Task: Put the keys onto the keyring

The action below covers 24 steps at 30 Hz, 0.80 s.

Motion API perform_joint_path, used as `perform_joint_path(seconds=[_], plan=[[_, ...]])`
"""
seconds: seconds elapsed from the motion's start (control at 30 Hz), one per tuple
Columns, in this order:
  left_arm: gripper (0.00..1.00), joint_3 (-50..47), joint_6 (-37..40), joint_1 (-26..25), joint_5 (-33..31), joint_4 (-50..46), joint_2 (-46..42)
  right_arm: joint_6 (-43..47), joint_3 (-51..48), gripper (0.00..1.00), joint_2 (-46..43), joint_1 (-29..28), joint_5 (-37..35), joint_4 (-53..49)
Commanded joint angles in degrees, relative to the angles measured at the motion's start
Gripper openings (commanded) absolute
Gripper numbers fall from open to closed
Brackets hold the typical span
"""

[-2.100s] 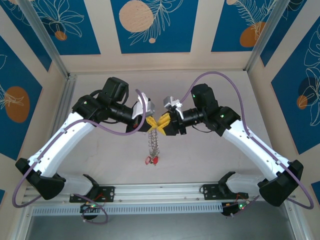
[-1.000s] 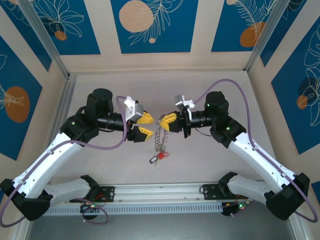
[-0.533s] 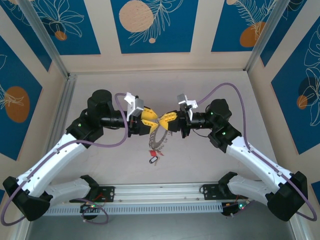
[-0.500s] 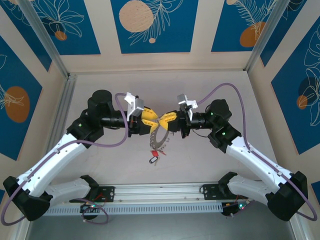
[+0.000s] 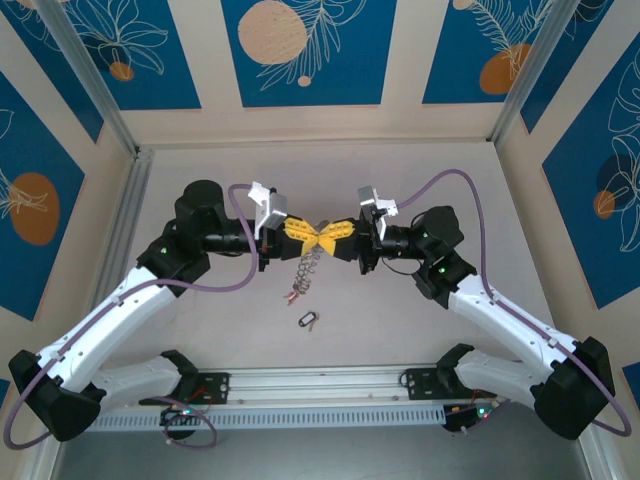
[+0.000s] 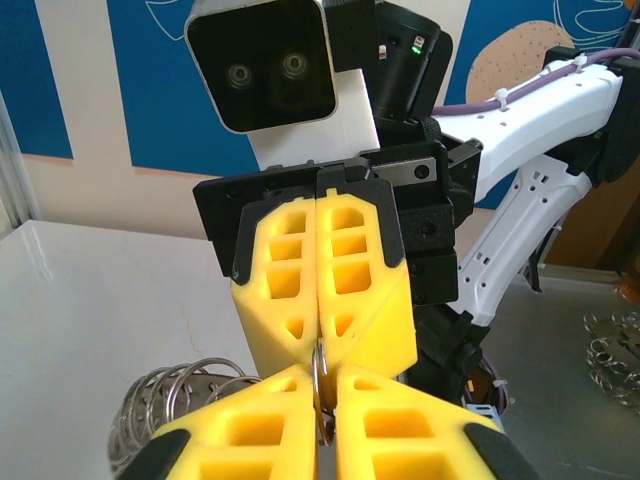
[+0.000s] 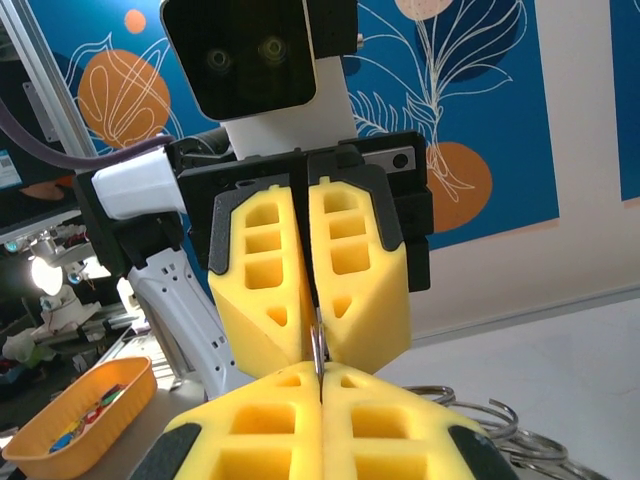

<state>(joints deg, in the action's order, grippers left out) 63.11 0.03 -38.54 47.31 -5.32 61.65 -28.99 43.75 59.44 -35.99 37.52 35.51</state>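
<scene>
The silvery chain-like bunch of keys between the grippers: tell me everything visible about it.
The keys are silvery metal rings linked into a chain, a small red piece near the bottom. One top ring is pinched edge-on by the right gripper, the left gripper still slightly open around it, yellow fingers meeting tip to tip; the rest dangles toward the white table.

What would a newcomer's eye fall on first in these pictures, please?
The two yellow claws meet tip to tip above the middle of the table: the left claw is still slightly open and the right claw is shut on one thin ring. From it the keys trail as a silvery chain, and a small dark piece lies apart on the table, nearer its near edge.
</scene>
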Motion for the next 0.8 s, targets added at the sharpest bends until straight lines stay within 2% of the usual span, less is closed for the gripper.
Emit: perform_joint_path(seconds=[0.0, 0.1, 0.17, 0.27, 0.33, 0.37, 0.4, 0.47, 0.57, 0.63, 0.77], plan=[[0.01, -1.06, -0.38, -0.39, 0.33, 1.53, 0.07, -2.09, -0.48, 0.00, -0.28, -0.57, -2.80, 6.89], [0.00, -0.77, -0.04, -0.35, 0.93, 1.50, 0.07, -2.34, -0.47, 0.00, -0.28, -0.57, -2.55, 6.89], [0.00, 0.04, 1.07, -0.28, 1.37, 0.20, 0.18, 0.04, 0.94, 0.00, -0.82, -0.81, -1.88, 1.79], [0.00, 2.65, 5.45, -0.29, 1.66, -5.97, 0.64, 12.41, 7.15, 0.27, -2.89, -2.51, -1.94, -19.52], [0.00, 5.17, 9.63, -0.34, 1.15, -12.03, 1.25, 20.70, 11.78, 0.36, -3.51, -3.22, -3.59, -34.32], [0.00, 6.56, 12.12, -0.35, 0.99, -15.57, 1.68, 24.22, 13.82, 0.43, -3.54, -3.26, -4.19, -40.65], [0.00, 8.04, 14.58, -0.39, 0.89, -18.75, 2.14, 27.11, 15.63, 0.45, -3.54, -3.26, -4.93, -46.04], [0.00, 10.61, 18.88, -0.37, 0.85, -24.13, 3.06, 30.96, 17.78, 0.45, -3.28, -2.97, -5.85, -53.65], [0.00, 14.56, 23.40, -0.55, 1.21, -30.82, 4.97, 34.26, 20.00, 0.41, -2.49, -2.67, -6.41, -58.91], [0.00, 15.99, 24.65, -0.65, 1.21, -32.75, 5.67, 34.78, 20.08, 0.38, -2.45, -2.47, -5.84, -59.00], [0.00, 16.68, 25.45, -0.67, 0.86, -33.78, 5.81, 35.10, 19.71, 0.37, -2.29, -2.16, -3.49, -58.26]])
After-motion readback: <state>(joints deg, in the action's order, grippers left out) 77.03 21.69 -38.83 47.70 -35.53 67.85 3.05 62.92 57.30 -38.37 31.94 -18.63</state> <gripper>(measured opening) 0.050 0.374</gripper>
